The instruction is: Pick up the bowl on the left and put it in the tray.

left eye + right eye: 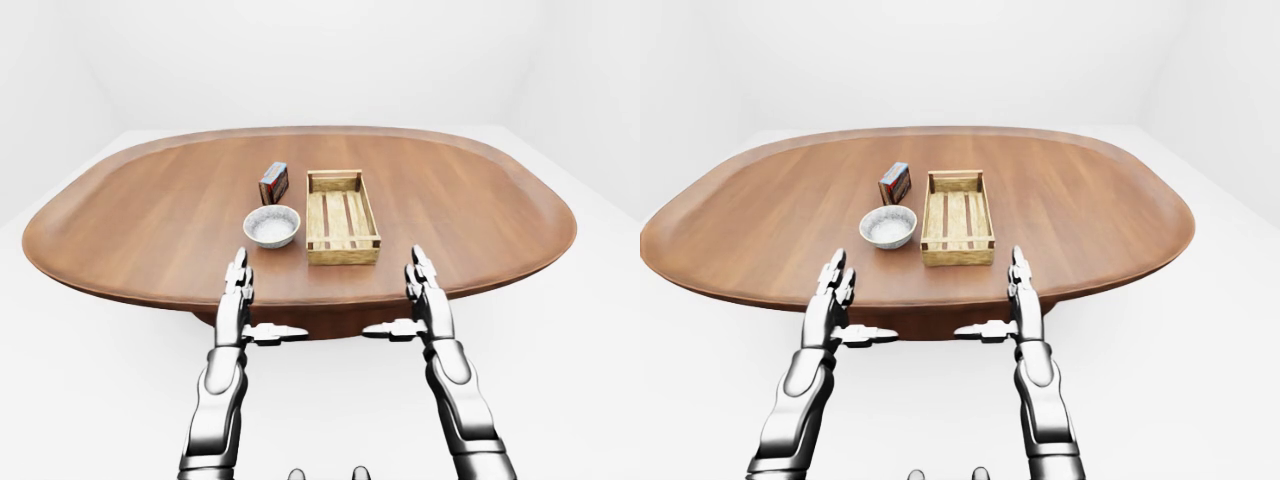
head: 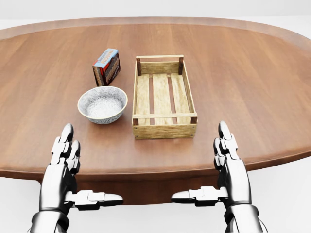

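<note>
Hovering open-fingered and empty, left hand [image 2: 60,167] and right hand [image 2: 233,170] seemed staged for reaching; bowl [image 2: 102,104] sat at tray [image 2: 165,130]'s nine o'clock.

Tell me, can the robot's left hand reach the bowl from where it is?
Probably yes. The left hand is open at the table edge, and in the head view the bowl sits just above it with only bare wood between. The box and tray stand off that path.
</note>
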### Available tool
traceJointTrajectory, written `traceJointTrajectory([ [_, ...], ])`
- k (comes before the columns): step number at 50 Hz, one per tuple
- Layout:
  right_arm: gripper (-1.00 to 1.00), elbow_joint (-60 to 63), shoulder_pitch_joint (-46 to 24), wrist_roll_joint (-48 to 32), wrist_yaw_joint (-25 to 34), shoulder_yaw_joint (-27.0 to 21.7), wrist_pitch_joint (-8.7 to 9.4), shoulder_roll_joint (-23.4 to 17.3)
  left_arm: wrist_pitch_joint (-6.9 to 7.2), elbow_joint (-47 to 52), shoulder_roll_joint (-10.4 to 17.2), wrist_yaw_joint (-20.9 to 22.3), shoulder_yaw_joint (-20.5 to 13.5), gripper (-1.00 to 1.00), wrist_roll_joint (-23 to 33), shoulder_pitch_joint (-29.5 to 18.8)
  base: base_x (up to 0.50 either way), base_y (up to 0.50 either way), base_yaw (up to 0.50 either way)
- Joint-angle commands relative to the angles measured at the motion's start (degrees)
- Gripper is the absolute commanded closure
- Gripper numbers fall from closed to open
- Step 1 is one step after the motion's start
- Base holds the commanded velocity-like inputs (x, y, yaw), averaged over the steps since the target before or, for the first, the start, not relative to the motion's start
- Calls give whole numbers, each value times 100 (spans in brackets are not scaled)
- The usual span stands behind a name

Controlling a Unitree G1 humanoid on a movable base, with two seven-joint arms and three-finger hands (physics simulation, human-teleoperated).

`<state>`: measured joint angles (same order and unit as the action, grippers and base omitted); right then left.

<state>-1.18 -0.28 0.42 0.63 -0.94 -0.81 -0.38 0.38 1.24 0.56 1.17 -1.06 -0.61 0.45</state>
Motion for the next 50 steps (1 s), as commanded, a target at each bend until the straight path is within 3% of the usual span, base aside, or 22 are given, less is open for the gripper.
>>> traceJointTrajectory([
  [1, -100, -195, -58, 84, 84, -145, -72, -72, 110, 278, 100, 237, -249, -100, -187, 78, 0, 0, 0],
  [8, -100, -18, -6, -102, 48, -60, 3, -87, 119, 289, 124, 276, -349, -100, -315, 74, 0, 0, 0],
  [9, -100, 28, 24, -144, 88, -29, 54, -90, 156, 360, 128, 266, -362, -100, -322, 85, 0, 0, 0],
  [10, -100, 112, 65, -118, 118, -11, 112, -60, 104, 413, 117, 214, -421, -100, -363, 89, 0, 0, 0],
  [15, -100, 552, 133, -218, 114, 8, 384, -59, 457, 926, 193, 269, -674, -100, -714, 156, 0, 0, 0],
  [23, -100, 957, 256, -284, 177, 20, 581, -51, 462, 1408, 345, 311, -1185, -100, -1196, 106, 0, 0, 0],
  [31, -100, 1395, 363, -350, 209, 68, 581, -32, 462, 1951, 485, 328, -1699, -100, -1677, 136, 0, 0, 0],
  [39, -100, 1907, 521, -378, 249, 77, 581, -29, 462, 2020, 487, 297, -1800, -100, -1745, 113, 0, 0, 0],
  [49, -100, 3603, 852, -702, 341, 288, 581, -34, 462, 2081, 712, 224, -2365, -100, -2308, 9, 0, 0, 0],
  [50, -100, 3759, 872, -732, 353, 310, 581, -33, 462, 2464, 852, 35, -2504, -100, -2539, -68, 0, 0, 0],
])
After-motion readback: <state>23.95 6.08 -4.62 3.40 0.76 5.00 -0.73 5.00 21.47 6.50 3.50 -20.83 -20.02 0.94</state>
